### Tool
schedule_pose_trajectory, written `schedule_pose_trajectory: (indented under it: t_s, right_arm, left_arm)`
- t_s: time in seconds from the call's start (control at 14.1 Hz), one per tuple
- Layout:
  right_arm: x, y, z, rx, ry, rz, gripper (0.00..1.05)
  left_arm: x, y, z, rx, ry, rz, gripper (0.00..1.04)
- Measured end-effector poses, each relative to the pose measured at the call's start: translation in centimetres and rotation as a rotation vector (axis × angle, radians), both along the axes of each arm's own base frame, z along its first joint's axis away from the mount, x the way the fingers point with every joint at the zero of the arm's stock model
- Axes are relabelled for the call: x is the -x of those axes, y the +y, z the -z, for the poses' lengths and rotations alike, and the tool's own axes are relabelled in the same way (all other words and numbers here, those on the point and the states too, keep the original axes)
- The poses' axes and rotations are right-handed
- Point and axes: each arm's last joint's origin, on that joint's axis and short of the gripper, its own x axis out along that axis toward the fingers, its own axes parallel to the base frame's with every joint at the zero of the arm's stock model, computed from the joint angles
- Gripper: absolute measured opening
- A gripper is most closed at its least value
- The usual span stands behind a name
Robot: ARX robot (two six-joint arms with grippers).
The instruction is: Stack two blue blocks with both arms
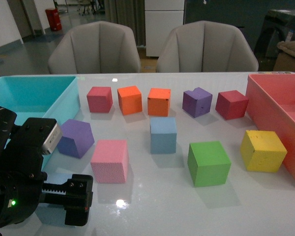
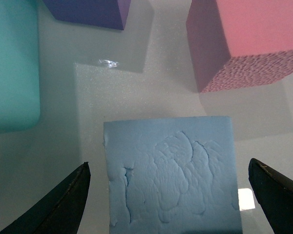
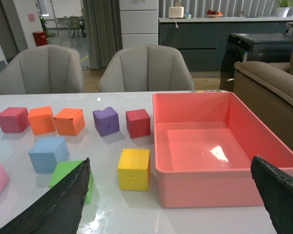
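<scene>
One pale blue block [image 2: 170, 180] lies on the white table between my left gripper's [image 2: 168, 164] open black fingers, which stand apart from its sides. In the front view this block [image 1: 51, 215] peeks out under the left arm's black gripper [image 1: 76, 201] at the near left. The second blue block [image 1: 163, 134] stands in the middle of the table; it also shows in the right wrist view [image 3: 48, 153]. My right gripper [image 3: 170, 161] is open and empty, held high and level, well back from the yellow cube [image 3: 134, 168]. The right arm is out of the front view.
A turquoise bin [image 1: 34, 93] stands at the left and a pink-red bin [image 1: 265, 98] at the right. A pink cube [image 1: 109, 161] and a purple cube [image 1: 75, 138] sit close to the left gripper. Green [image 1: 208, 163], yellow [image 1: 262, 150] and a back row of cubes stand further off.
</scene>
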Motion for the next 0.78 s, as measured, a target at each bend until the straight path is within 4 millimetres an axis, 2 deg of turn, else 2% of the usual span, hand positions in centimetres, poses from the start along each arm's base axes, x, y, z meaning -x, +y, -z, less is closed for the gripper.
schedule_pose_trajectory:
  t_s: [0.21, 0.28, 0.43, 0.57, 0.64, 0.78]
  right_arm:
    - [0.0, 0.0, 0.0, 0.000, 0.000, 0.000, 0.98]
    - [0.0, 0.0, 0.0, 0.000, 0.000, 0.000, 0.98]
    - [0.0, 0.0, 0.0, 0.000, 0.000, 0.000, 0.98]
    - [0.0, 0.0, 0.0, 0.000, 0.000, 0.000, 0.98]
    - [0.0, 0.0, 0.0, 0.000, 0.000, 0.000, 0.98]
    - [0.0, 0.0, 0.0, 0.000, 0.000, 0.000, 0.98]
  left_arm:
    - [-0.2, -0.1, 1.1, -0.039, 0.012, 0.012, 0.98]
    - [-0.1, -0.2, 1.3, -0.047, 0.020, 0.020, 0.93]
    - [0.1, -0.5, 1.2, -0.054, 0.018, 0.040, 0.70]
    - [0.3, -0.8, 0.1, -0.051, -0.003, 0.055, 0.53]
    - [0.4, -1.1, -0.8, -0.045, -0.018, 0.068, 0.48]
    - [-0.3, -2.1, -3.0, -0.027, -0.070, 0.096, 0.45]
